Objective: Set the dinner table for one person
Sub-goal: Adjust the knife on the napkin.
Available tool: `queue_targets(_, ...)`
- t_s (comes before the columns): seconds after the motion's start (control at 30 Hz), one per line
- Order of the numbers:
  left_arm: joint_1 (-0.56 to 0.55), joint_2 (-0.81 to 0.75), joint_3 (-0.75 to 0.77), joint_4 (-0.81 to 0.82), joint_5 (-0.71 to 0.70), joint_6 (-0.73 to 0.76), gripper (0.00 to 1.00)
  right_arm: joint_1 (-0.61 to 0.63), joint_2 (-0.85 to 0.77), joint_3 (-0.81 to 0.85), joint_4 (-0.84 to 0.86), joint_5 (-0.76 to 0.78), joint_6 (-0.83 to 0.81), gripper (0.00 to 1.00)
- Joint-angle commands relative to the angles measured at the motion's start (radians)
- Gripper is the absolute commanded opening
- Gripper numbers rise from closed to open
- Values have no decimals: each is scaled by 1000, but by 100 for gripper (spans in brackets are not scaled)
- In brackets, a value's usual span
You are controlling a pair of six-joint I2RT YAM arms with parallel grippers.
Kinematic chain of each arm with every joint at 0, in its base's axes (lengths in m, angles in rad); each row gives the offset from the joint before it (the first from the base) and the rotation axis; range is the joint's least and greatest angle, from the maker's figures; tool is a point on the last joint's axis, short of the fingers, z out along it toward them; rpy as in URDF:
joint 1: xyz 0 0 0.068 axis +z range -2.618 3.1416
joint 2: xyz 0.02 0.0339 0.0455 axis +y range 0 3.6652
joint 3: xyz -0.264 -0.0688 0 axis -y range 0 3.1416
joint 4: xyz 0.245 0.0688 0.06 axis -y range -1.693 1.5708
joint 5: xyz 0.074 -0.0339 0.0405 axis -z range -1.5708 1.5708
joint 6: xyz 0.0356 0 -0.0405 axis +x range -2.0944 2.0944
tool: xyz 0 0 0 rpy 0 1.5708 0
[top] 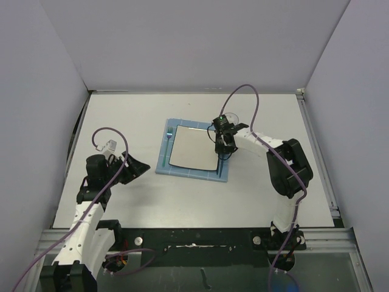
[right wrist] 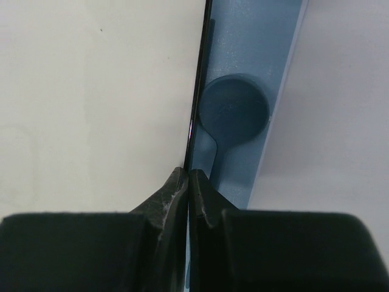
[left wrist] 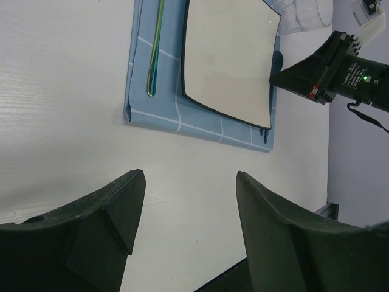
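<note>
The white dinner table (top: 121, 121) carries a blue grid placemat (top: 164, 163) with a square white dark-rimmed plate (top: 193, 149) on it. A fork (top: 168, 141) lies on the mat left of the plate. A blue spoon (right wrist: 234, 112) lies on the mat's right strip. My right gripper (top: 222, 149) sits low at the plate's right edge. In the right wrist view its jaws (right wrist: 189, 173) are pinched on a thin dark strip (right wrist: 197, 91), seen edge-on beside the spoon; it is the plate's dark rim. My left gripper (top: 137, 167) is open and empty (left wrist: 189, 182) above bare table, left of the mat.
A clear glass (left wrist: 307, 15) stands just beyond the mat's far right corner, close to the right arm. Grey walls close in the table on three sides. A metal rail (top: 194, 234) runs along the near edge.
</note>
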Motion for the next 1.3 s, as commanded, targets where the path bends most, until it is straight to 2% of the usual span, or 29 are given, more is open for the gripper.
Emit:
queue_targets(0.0, 3, 15, 51, 48, 3, 15, 60, -30, 16, 44, 22, 7, -10, 0)
queue_targets(0.67, 3, 41, 56, 59, 2, 16, 59, -59, 81, 36, 45, -30, -1, 0)
queue_targets(1.27, 2, 44, 37, 57, -11, 25, 59, -52, 111, 98, 47, -63, 16, 0)
